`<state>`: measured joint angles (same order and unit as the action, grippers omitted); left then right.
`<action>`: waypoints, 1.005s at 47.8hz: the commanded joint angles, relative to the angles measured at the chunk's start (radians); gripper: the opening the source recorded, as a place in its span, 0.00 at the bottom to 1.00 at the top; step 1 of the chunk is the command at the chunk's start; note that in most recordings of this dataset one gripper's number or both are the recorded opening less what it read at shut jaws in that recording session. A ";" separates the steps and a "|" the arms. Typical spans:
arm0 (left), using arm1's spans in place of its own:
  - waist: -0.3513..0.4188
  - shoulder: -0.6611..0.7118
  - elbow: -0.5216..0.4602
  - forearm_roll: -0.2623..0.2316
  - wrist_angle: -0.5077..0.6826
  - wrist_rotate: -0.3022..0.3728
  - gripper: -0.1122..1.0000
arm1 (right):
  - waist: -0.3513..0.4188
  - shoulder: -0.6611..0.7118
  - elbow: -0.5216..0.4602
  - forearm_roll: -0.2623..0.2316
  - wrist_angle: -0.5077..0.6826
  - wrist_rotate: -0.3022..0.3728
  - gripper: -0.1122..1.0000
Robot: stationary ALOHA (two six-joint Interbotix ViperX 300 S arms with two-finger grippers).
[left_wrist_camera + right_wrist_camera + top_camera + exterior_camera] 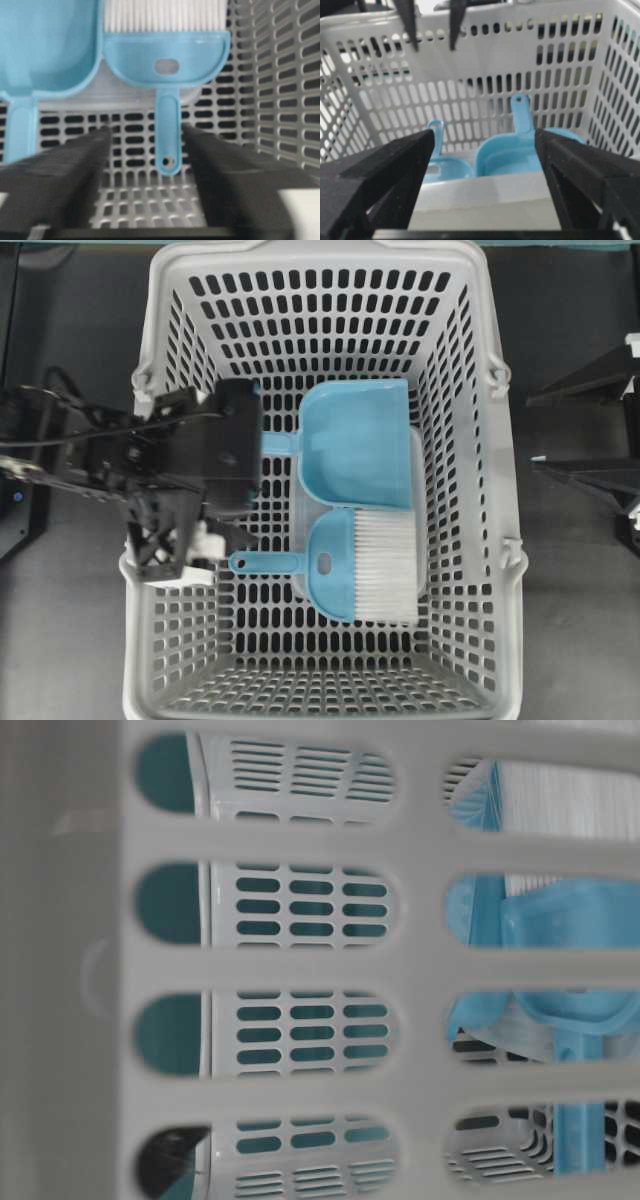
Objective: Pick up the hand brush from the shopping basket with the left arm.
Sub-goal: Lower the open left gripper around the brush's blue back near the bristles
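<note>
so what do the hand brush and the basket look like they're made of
Hand brush: light-blue moulded plastic, smooth, slightly glossy; bristles look like fine white synthetic fibre, though the fibre type is unclear. Shopping basket: light-grey moulded plastic, matte, with uniform oval slots.

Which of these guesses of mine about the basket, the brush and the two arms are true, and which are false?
1. The hand brush lies on the floor of the shopping basket. True.
2. The left gripper is clamped on the brush handle. False: its jaws stand open, with the handle between them and untouched.
3. A dustpan lies beside the brush in the basket. True.
4. The brush bristles are black. False: they are white.
5. The right gripper holds the dustpan. False: it is open and holds nothing, outside the basket.
</note>
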<state>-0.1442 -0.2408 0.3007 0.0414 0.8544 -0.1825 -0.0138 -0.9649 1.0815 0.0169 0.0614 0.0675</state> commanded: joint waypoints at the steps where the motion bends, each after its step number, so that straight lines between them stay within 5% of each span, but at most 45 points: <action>1: -0.006 0.025 -0.032 0.003 0.000 -0.015 0.76 | 0.000 0.003 -0.020 0.003 -0.006 0.003 0.79; 7: -0.026 0.067 -0.037 0.003 0.000 -0.018 0.92 | 0.000 0.003 -0.018 0.003 -0.011 0.002 0.79; 48: -0.081 0.327 0.066 0.003 -0.083 -0.052 0.92 | -0.008 0.002 -0.006 0.003 -0.058 0.003 0.79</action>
<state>-0.2240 0.0798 0.3590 0.0430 0.8007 -0.2378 -0.0184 -0.9679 1.0845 0.0169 0.0123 0.0690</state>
